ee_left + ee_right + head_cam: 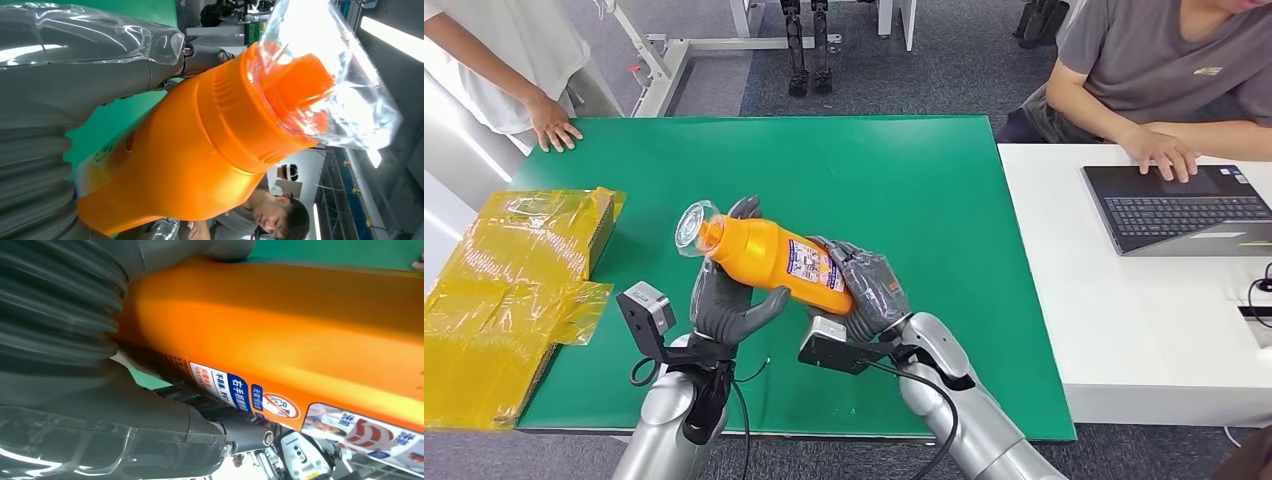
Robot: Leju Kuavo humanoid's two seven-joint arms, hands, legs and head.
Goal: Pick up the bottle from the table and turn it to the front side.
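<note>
Above the green table top (pixel 904 170), near its front edge, I have the orange plastic bottle with a clear plastic cover over its cap (pixel 769 258) lifted off the surface and held between both hands. It lies tilted, cap end up and toward my left, base end lower and toward my right. Its printed label with blue and white panels (pixel 814 266) faces up toward the head camera.

My left hand (pixel 729 300) cups the neck and shoulder of the bottle from below, fingers open behind it, one fingertip showing beyond the far side near the cap. In the left wrist view the orange cap (pixel 300 85) sits inside the clear cover (pixel 350 100), with my grey forefinger stretched out behind the bottle body.

My right hand (pixel 869 290) wraps the base end, fingers closed over the label side. In the right wrist view the bottle (pixel 300 325) lies along the palm, the fingers (pixel 150 430) against the labelled side.

At the table's left edge lies a flattened box wrapped in yellow film (pixel 514 290). A person's hand (pixel 552 128) rests on the far left corner of the table. On the white desk (pixel 1124 330) to the right, another person's hand (pixel 1166 152) sits at a dark laptop (pixel 1184 208).
</note>
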